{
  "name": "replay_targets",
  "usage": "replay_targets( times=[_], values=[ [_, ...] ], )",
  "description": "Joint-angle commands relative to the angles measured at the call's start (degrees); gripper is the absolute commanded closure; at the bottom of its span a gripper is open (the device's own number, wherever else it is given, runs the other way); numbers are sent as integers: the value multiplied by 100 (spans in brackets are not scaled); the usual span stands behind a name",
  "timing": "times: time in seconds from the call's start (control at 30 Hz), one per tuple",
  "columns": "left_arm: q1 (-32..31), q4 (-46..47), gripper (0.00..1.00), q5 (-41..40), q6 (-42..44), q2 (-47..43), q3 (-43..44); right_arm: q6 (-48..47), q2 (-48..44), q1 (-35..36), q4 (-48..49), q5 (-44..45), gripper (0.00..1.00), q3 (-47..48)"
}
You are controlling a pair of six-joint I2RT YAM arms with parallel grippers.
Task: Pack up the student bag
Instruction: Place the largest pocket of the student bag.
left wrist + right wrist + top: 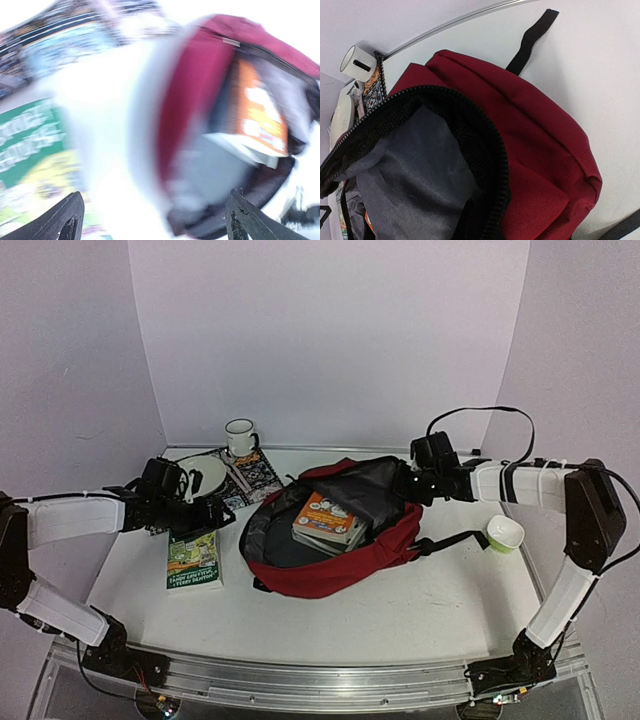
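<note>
Top external view: one bag, two grippers, one mug, one plate, one green cup, one green book and one patterned mat on one table. The bag lies at mid-table, dark red outside, grey-lined, with black zippers and a black strap trailing to its right; its mouth gapes toward the left arm. Inside rests a small stack of books, orange cover uppermost; how many are in the stack cannot be told. The right gripper meets the raised far rim of the mouth and holds it up. Left wrist view, blurred: the left gripper is spread wide and holds nothing, between the green book and the bag.
</note>
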Motion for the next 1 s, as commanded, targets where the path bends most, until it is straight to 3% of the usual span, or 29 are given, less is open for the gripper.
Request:
replay_targets(
  times=[0.0, 0.1, 0.17, 0.27, 0.53, 0.7, 0.97],
  values=[
    [227, -777, 0, -408, 59, 15, 21, -268, -390, -218, -438, 123, 97, -132],
    [229, -1106, 0, -808, 103, 219, 195, -313, -539, -298, -504, 102, 93, -263],
    [225, -1264, 1, -955, 163, 351, 324, -348, -629, -307, -507, 19, 85, -327],
    [173, -1405, 5, -1023, 269, 500, 453, -412, -748, -309, -506, -272, 69, -369],
    [-679, -2279, 7, -2606, 297, 1373, 1264, -570, -1202, -307, -489, -864, 26, -597],
    [-827, -2681, 7, -3217, 297, 1814, 1624, -559, -1632, -273, -443, -1039, 15, -897],
    [-1057, -3009, 13, -3561, 321, 2606, 2142, -469, -2146, -60, -297, -989, 3, -1431]
  ],
)
